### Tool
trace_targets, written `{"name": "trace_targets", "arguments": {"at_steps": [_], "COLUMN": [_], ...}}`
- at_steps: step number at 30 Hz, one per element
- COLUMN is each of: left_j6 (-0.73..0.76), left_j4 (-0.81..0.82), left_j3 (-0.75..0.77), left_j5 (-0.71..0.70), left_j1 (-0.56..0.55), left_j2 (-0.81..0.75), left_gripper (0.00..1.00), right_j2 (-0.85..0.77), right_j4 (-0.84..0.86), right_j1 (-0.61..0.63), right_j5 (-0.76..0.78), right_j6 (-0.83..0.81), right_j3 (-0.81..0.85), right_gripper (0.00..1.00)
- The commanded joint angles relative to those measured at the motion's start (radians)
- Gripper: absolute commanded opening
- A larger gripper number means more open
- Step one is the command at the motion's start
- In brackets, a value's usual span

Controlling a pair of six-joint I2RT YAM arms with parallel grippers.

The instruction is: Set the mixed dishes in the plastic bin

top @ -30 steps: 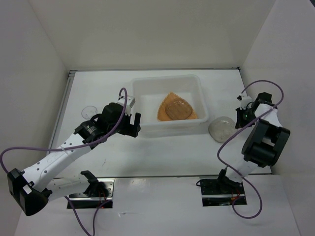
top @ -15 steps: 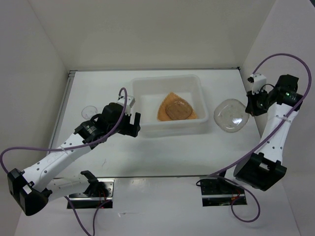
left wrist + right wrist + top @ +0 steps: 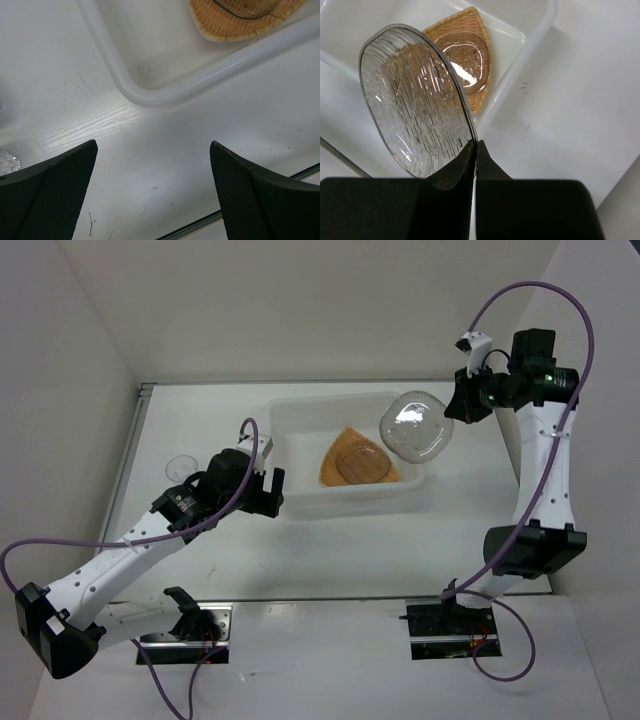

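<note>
Right end effector (image 3: 474,148) pinches the speckled plate (image 3: 415,100) by its rim above the bin (image 3: 300,410), where the woven plate (image 3: 332,468) and a second plate (image 3: 362,462) already lie, while the left end effector (image 3: 153,145) gapes empty and a clear cup (image 3: 181,464) waits on the counter (image 3: 330,550).

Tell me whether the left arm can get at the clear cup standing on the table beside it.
Probably yes. The left gripper is open and empty near a corner of the bin, and the clear cup stands just left of that arm with nothing between them. It would have to pull back.
</note>
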Motion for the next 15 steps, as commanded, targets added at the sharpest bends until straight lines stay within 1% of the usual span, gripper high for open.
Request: {"name": "trace_targets", "arguments": {"at_steps": [1,5,6,9,10,12,13,15], "left_j6": [-0.013,-0.022,-0.022,-0.04,-0.06,-0.088,-0.097,-0.123], "left_j4": [0.025,0.025,0.016,0.016,0.016,0.016,0.016,-0.007], "left_j3": [-0.005,-0.005,-0.005,-0.014,-0.014,-0.023,-0.023,-0.023], "left_j5": [-0.023,-0.034,-0.034,-0.095,-0.158,-0.218,-0.267,-0.286], "left_j1": [0.004,0.004,0.004,0.004,0.004,0.004,0.004,0.004], "left_j2": [-0.017,-0.017,-0.029,-0.078,-0.094,-0.161,-0.218,-0.282], "left_gripper": [0.99,0.99,0.99,0.99,0.99,0.99,0.99,0.99], "right_j2": [0.083,0.165,0.186,0.231,0.273,0.317,0.359,0.412], "right_j4": [-0.016,0.051,0.086,0.14,0.14,0.185,0.205,0.226], "right_j1": [0.058,0.161,0.211,0.282,0.296,0.305,0.305,0.305], "right_j5": [-0.044,-0.023,-0.023,-0.004,0.005,-0.015,-0.015,-0.027], "right_j6": [0.029,0.075,0.088,0.142,0.142,0.162,0.171,0.193], "right_j3": [0.086,0.144,0.174,0.233,0.242,0.254,0.254,0.254], "right_gripper": [0.0,0.0,0.0,0.0,0.0,0.0,0.0,0.0]}}
